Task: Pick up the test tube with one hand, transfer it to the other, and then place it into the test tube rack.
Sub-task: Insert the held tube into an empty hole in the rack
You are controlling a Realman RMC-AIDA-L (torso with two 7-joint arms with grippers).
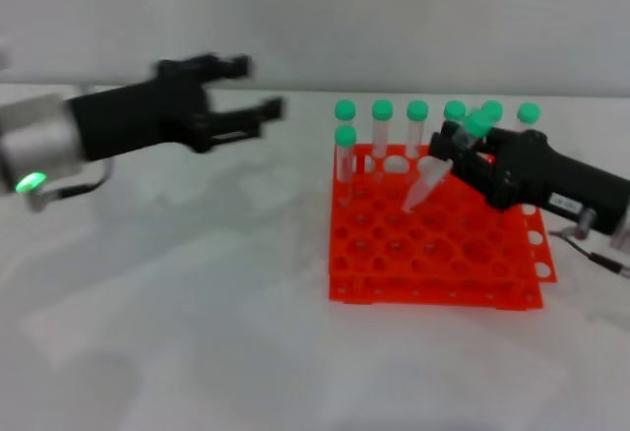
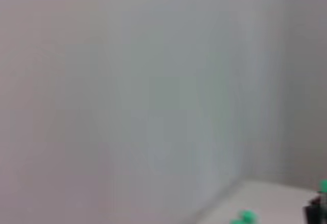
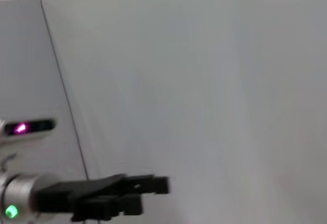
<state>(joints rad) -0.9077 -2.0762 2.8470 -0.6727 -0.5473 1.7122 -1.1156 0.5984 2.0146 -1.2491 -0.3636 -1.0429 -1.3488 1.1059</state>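
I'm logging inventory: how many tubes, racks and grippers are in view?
Tubes standing in the rack: 7, e.g.
Held tube, in the right gripper: 1
Rack: 1
Grippers: 2, counting the left gripper
Total: 11

White table [image 1: 197, 333], orange-red test tube rack [image 1: 433, 264] resting on it
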